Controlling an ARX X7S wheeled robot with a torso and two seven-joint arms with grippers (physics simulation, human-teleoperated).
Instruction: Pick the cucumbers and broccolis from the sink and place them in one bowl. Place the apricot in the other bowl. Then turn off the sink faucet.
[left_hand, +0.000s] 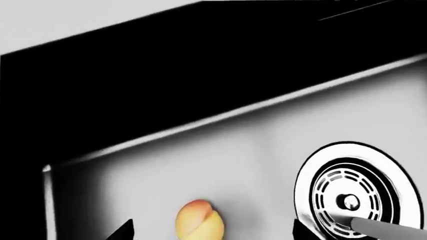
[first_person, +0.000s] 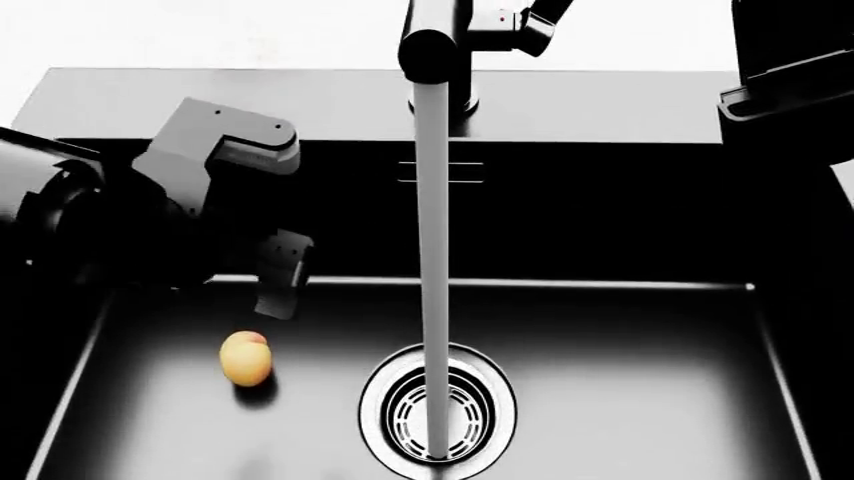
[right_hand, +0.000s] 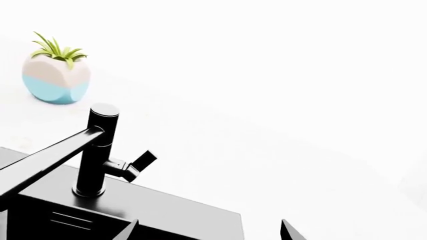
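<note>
Head view has my left end effector (first_person: 280, 275) spread and empty above the apricot (first_person: 246, 358) on the sink (first_person: 641, 400) floor left of the drain, so I reckon next I drop straight down and pinch it.

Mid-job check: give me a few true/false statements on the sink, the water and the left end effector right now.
1. Water is running from the faucet into the drain. False: no water shows, only the spout over the drain.
2. The apricot lies on the sink floor. True.
3. The left end effector holds the apricot. False: it is above the fruit, apart from it.
4. Broccoli lies beside the drain. False: only the apricot shows.
5. A potted plant stands behind the faucet. True.
</note>
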